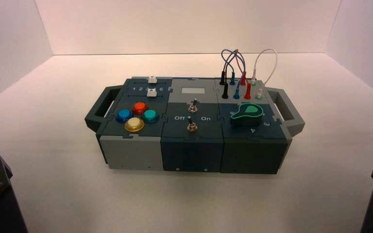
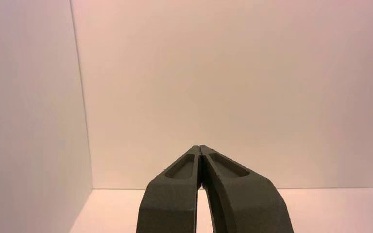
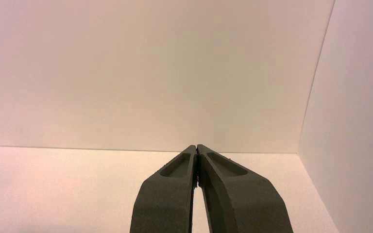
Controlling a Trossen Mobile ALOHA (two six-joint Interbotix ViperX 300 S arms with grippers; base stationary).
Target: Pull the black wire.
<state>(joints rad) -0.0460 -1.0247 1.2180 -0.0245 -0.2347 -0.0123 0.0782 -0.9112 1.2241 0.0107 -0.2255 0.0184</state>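
Note:
The black wire (image 1: 223, 83) arches in a loop at the back right of the box (image 1: 189, 145), with both black plugs standing in their sockets, left of the blue-plug wire (image 1: 234, 85) and the red-plug wire (image 1: 245, 85). My left gripper (image 2: 200, 147) is shut and empty, parked at the near left, facing the bare wall. My right gripper (image 3: 196, 146) is shut and empty, parked at the near right, facing the wall and floor. Neither wrist view shows the box or the wire.
A white wire (image 1: 264, 65) loops at the box's far right. A green knob (image 1: 246, 112) sits in front of the wires. Two toggle switches (image 1: 192, 115), coloured buttons (image 1: 136, 116) and white sliders (image 1: 151, 86) lie further left. Side handles (image 1: 286, 110) stick out.

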